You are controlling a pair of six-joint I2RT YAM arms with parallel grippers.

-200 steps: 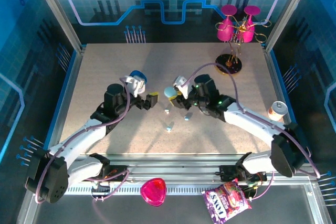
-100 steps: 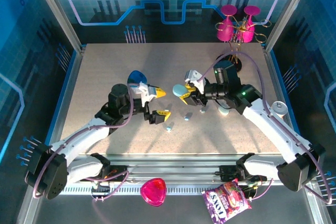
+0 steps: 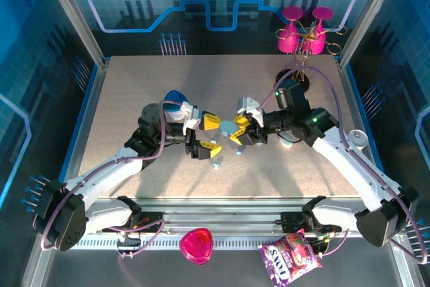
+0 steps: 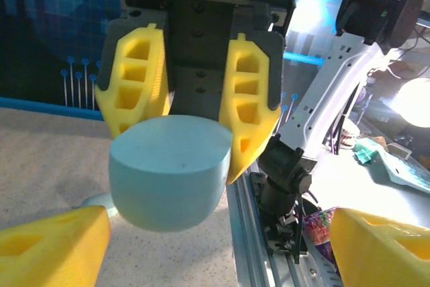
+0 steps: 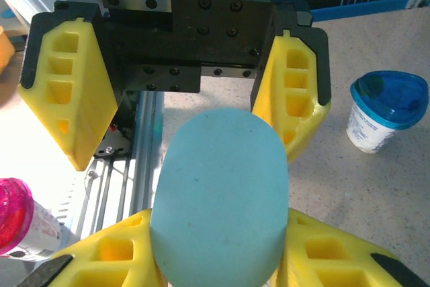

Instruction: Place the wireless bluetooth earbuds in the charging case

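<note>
In R hand (image 3: 236, 131), case (image 3: 228, 126) half-hidden

Both arms, the left black-and-white arm (image 3: 107, 171) and the right one (image 3: 353, 162), reach inward, wrists turned so the grippers meet almost nose to nose. The left gripper (image 3: 209, 136) has its yellow fingers (image 5: 67, 92) spread wide. The right gripper (image 3: 235, 131) is pinched on a pale-blue oval plastic case (image 3: 228, 127).

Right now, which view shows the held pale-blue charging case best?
Left wrist: the whole pale-blue charging case shows, clamped in the right gripper. Right wrist shows its broad face close up; top external shows it small.
</note>
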